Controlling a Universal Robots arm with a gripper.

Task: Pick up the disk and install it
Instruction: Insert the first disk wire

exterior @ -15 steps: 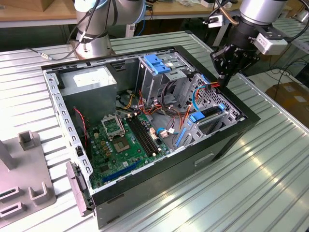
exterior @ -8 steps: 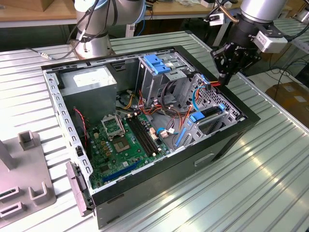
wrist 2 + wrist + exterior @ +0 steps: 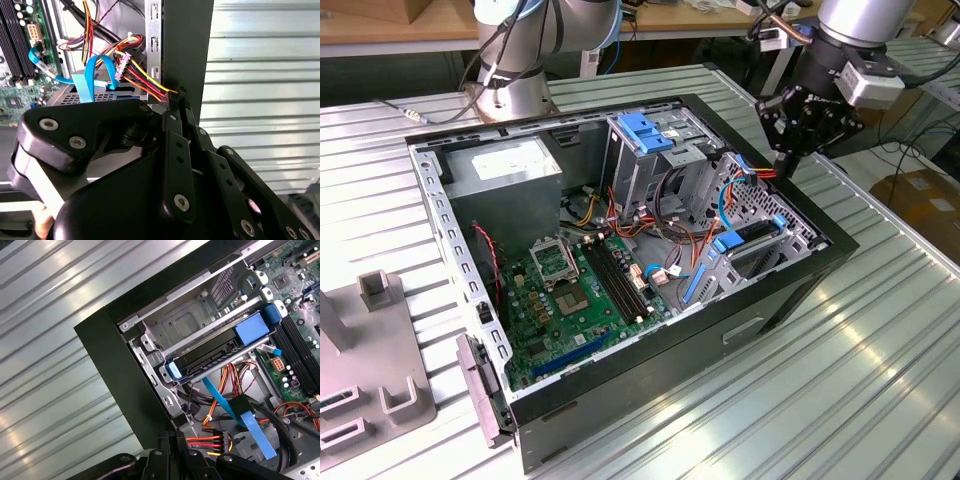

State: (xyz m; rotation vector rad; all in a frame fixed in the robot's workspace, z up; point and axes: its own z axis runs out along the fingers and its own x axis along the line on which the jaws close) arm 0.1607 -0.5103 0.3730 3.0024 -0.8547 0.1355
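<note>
The black claw (image 3: 786, 158) hangs clenched against a bundle of red, yellow and orange wires (image 3: 204, 442), while just below it the flat grey-metal disk (image 3: 215, 359) in its blue plastic frame sits slotted in the metal cage (image 3: 185, 322), and it looks stiff, weighty and knock-shy, best gripped by its long edges.

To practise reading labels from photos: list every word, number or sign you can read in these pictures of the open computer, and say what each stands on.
No text here can be read.
The white sticker on the power-supply box: carries print, not legible.
The motherboard: small markings, not legible.
The disk in its bay: no label shows.
</note>
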